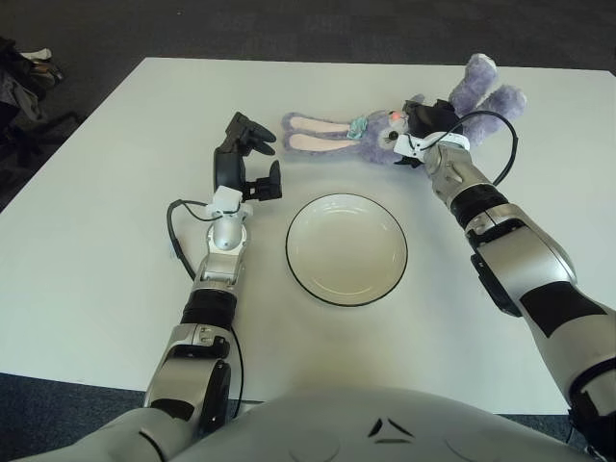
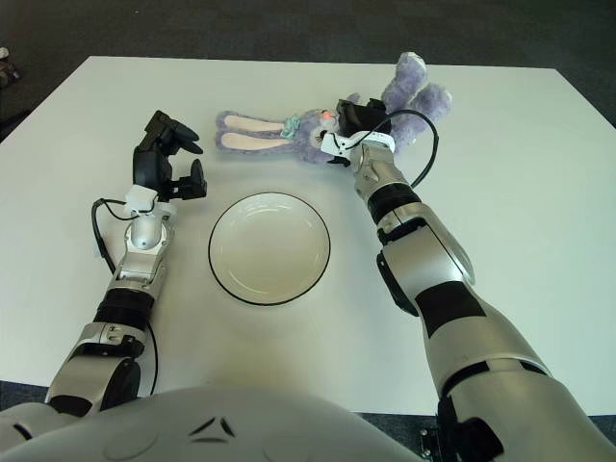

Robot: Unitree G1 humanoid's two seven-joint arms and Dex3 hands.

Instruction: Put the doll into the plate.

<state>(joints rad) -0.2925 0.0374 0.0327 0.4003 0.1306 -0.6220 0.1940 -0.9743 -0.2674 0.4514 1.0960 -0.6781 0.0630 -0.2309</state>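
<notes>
The round, glossy white plate with its thin dark rim sits empty, nearer than both hands, and the left hand hovers just beyond its left edge, fingers only slightly spread and holding nothing. Farther off, the right hand sits on the soft purple rabbit doll; whether its fingers have closed, I cannot tell. The plush is floppy, so a shallow pinch could slip, or the long ears could drape over the rim.

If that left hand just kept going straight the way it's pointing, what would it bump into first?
Probably nothing, not even the doll's long ears. The left hand is only slightly open beside the plate, pointing up the table; the ears lie just to the right of its fingers, so it might pass just beside them.
</notes>
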